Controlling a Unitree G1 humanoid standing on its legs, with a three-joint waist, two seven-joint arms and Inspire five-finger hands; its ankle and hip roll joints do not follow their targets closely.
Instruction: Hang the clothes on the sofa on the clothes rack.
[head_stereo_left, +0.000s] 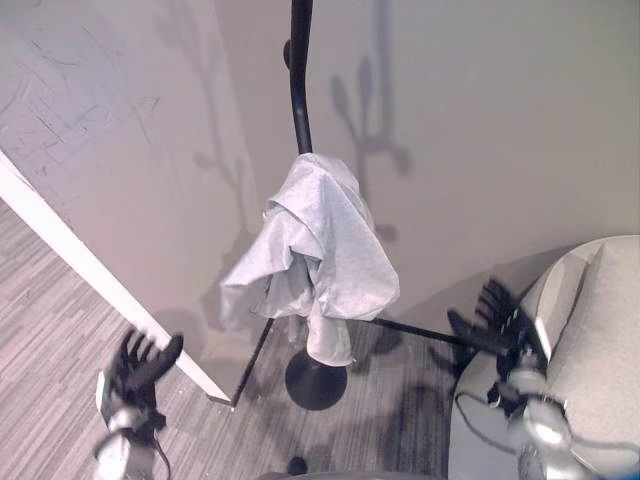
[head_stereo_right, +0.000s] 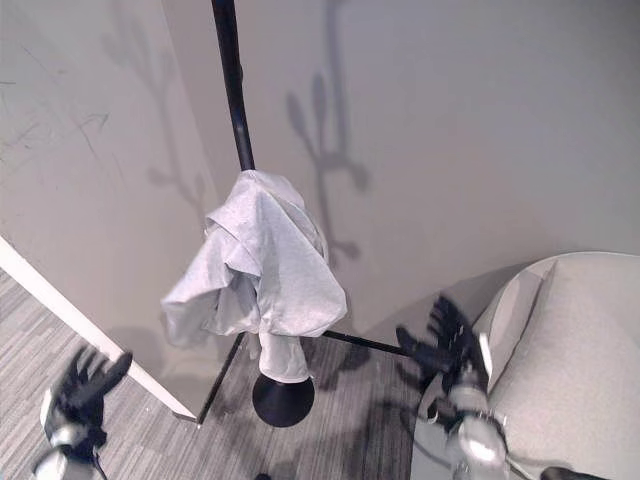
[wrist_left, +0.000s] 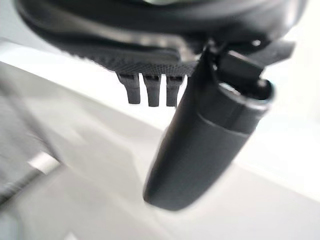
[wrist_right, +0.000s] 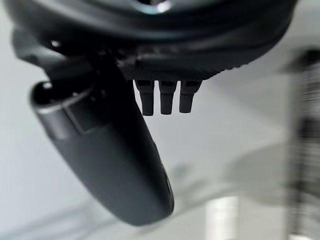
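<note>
A light grey garment hangs bunched on the black clothes rack, draped over the pole and its hooks. The rack's round base stands on the floor by the wall. My left hand is low at the left, open with fingers spread, holding nothing. My right hand is low at the right, open too, apart from the garment. In the wrist views the left hand's thumb and the right hand's thumb stand out with nothing in them.
A pale sofa curves in at the lower right. A beige wall stands behind the rack, with a white baseboard running along the left. A thin black skirting runs low along the wall towards the sofa. Grey striped floor lies below.
</note>
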